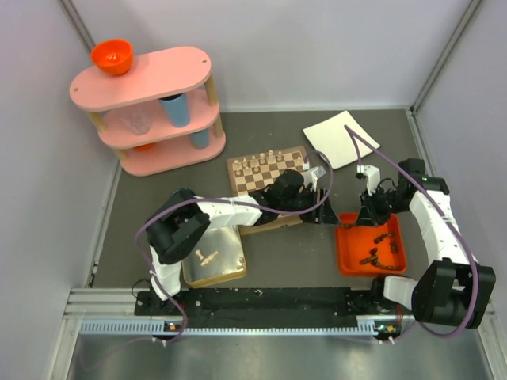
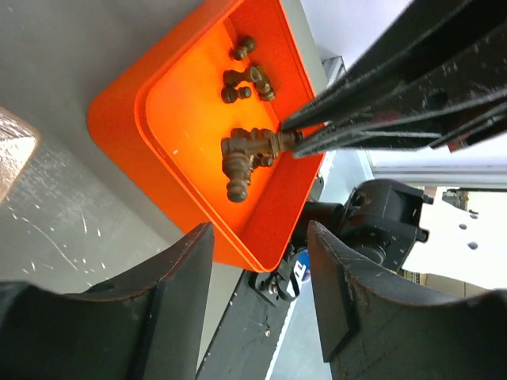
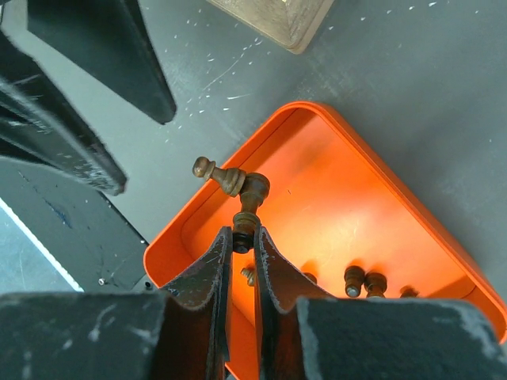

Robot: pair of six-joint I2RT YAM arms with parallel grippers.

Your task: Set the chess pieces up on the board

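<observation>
My right gripper point(image 3: 243, 237) is shut on the base of a dark brown chess piece point(image 3: 247, 215). A second dark piece point(image 3: 224, 177) clings to its top at an angle. Both hang just above the orange tray point(image 3: 396, 190), and they also show in the left wrist view point(image 2: 247, 152). Several more dark pieces lie in the tray point(image 1: 380, 247) point(image 2: 247, 77) point(image 3: 360, 279). The board point(image 1: 257, 180) lies left of the tray, with pale pieces along its far row point(image 1: 265, 157). My left gripper point(image 1: 323, 207) point(image 2: 257, 237) is open and empty between the board and the tray.
A silver tin point(image 1: 230, 265) holding pale pieces point(image 1: 207, 255) sits near the left arm's base. A pink shelf point(image 1: 150, 111) with cups and an orange bowl point(image 1: 112, 55) stands at the back left. White paper point(image 1: 337, 136) lies at the back right. Walls close in on both sides.
</observation>
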